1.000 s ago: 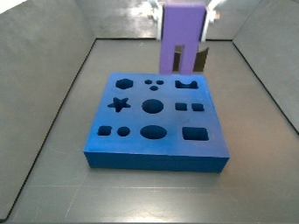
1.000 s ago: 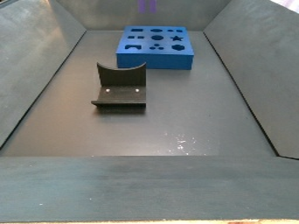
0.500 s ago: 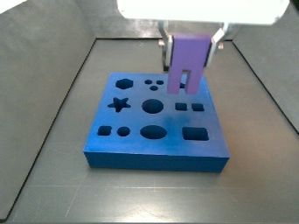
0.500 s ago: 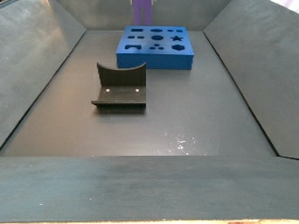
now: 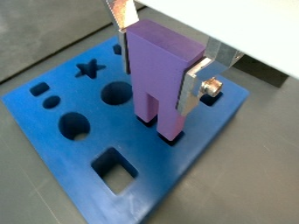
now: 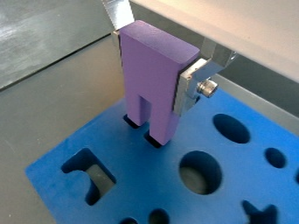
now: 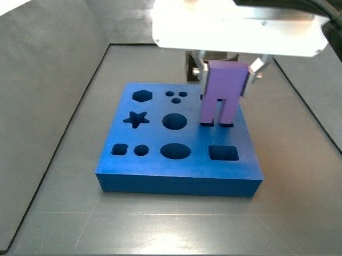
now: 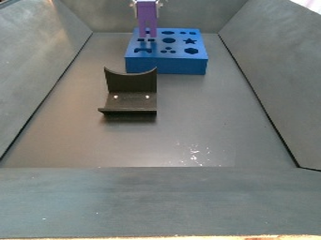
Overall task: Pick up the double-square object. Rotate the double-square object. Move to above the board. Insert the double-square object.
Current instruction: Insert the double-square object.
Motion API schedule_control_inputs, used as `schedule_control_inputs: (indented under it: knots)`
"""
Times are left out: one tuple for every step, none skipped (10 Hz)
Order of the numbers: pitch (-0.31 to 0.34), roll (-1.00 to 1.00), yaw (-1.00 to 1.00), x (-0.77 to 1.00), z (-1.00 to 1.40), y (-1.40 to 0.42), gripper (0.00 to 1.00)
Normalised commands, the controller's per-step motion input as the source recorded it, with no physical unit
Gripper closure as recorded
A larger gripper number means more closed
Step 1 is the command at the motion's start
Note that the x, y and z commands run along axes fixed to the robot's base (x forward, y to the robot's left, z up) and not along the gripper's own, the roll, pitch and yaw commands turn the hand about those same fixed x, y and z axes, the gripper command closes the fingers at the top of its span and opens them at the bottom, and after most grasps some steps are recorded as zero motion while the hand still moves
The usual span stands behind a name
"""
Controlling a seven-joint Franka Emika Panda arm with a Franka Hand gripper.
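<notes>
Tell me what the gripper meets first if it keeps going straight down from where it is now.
The gripper, shut on the tall light-purple grooved block, points down at the thick blue board. The block's two feet look already at its twin square holes, so likely the board.

- Dark grey floor [image 8: 189,122], matte, with a small wet-looking glint [image 8: 194,150] of light.
- Grey side walls [image 8: 38,75] slope up from it.
- Back wall [image 7: 120,20] is paler, with streaky reflections.
- Fixture [image 8: 128,94] stands on the floor.

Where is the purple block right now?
The double-square object stands upright between the gripper's fingers, its lower end at the board's two small square holes.
</notes>
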Motion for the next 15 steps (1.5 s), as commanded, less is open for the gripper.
schedule_control_inputs:
  knots:
    - [0.000, 0.01, 0.00, 0.00, -0.01, 0.00, 1.00]
    - [0.000, 0.08, 0.00, 0.01, -0.14, 0.00, 1.00]
    - [0.000, 0.16, 0.00, 0.00, -0.33, 0.00, 1.00]
    - [0.000, 0.12, 0.00, 0.00, -0.39, 0.00, 1.00]
    - [0.000, 0.06, 0.00, 0.05, -0.37, -0.01, 1.00]
    - [-0.017, 0.03, 0.00, 0.09, -0.38, -0.01, 1.00]
    - [-0.037, 0.02, 0.00, 0.15, -0.38, -0.06, 1.00]
    - [-0.063, 0.00, 0.00, 0.23, -0.33, -0.10, 1.00]
    - [-0.023, 0.02, -0.01, 0.28, -0.28, -0.07, 1.00]
    - [0.000, 0.07, -0.01, 0.24, -0.27, -0.03, 1.00]
    - [0.000, 0.15, 0.00, 0.12, -0.42, 0.00, 1.00]
    - [0.000, 0.29, 0.00, 0.02, -0.71, 0.00, 1.00]
    - [0.000, 0.37, 0.00, 0.00, -0.82, 0.00, 1.00]
    - [0.000, 0.41, 0.00, 0.00, -0.69, -0.01, 1.00]
    - [0.000, 0.00, 0.00, 0.00, 0.00, 0.00, 0.00]
